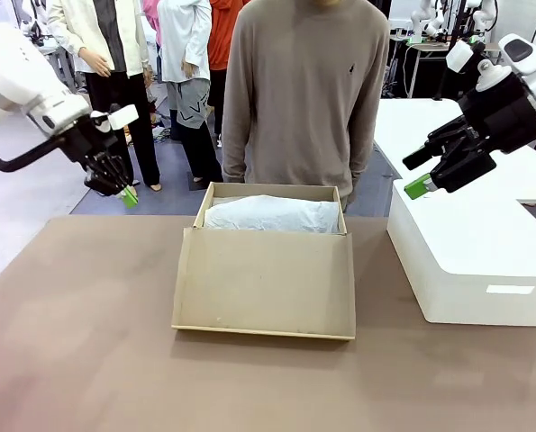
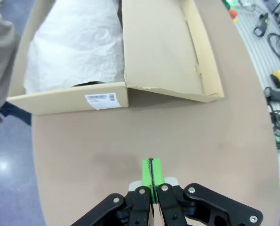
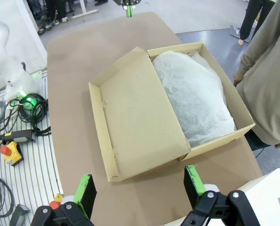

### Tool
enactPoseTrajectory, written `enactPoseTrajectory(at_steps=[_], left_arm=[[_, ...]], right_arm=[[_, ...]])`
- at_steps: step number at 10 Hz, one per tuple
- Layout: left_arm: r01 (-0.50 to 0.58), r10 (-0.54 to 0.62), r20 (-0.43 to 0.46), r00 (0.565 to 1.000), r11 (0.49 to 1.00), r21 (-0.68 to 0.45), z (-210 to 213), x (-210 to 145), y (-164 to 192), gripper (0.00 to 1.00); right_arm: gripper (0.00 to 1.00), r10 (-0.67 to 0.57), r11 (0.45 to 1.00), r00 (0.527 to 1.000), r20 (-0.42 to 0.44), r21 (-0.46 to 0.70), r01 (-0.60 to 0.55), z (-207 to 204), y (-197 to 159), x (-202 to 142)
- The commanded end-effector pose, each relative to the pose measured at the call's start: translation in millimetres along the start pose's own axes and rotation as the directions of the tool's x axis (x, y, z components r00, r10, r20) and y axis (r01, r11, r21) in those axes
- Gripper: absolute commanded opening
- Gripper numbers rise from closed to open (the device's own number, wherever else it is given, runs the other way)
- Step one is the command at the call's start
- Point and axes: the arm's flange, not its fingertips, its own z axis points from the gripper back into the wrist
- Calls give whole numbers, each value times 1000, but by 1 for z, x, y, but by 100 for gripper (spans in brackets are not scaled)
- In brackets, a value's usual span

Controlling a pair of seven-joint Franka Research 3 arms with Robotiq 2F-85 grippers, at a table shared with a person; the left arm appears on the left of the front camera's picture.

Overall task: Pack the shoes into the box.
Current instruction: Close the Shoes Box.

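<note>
The left claw (image 1: pixel 128 193) hangs clenched and empty near the worktop's (image 1: pixel 87 342) far left corner. The right claw (image 1: pixel 417 173) is spread wide. The shoebox (image 1: pixel 266 279) lies long along the far edge.

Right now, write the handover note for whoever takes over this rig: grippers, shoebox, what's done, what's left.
Left gripper: shut, empty, held above the left side of the brown table.
Right gripper: open, empty, hovering over the large white rounded box.
Shallow brown cardboard shoebox: at the table's centre, its hinged lid open and lying flat toward the robot.
White tissue paper: folded over the tray.
Glossy black shoes: a dark edge peeks from beneath the paper. It is probably them, but that is unconfirmed.
Left to do: likely closing the lid.
</note>
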Motion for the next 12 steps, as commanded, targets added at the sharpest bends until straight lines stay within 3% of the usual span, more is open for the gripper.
enactPoseTrajectory(at_steps=[1,6,7,12], left_arm=[[15,-15,46,999,1000,0,-17,-13,-3,0],[12,-2,75,997,990,-138,-50,-24,4,0],[-24,29,52,998,995,-93,-53,-27,2,0],[-22,28,55,998,994,-103,-54,-27,4,0]], right_arm=[[100,21,1000,999,34,11,-21,-2,-2,1],[100,21,1000,999,34,11,-21,-2,-2,1],[100,21,1000,999,34,11,-21,-2,-2,1],[100,21,1000,999,34,11,-21,-2,-2,1]])
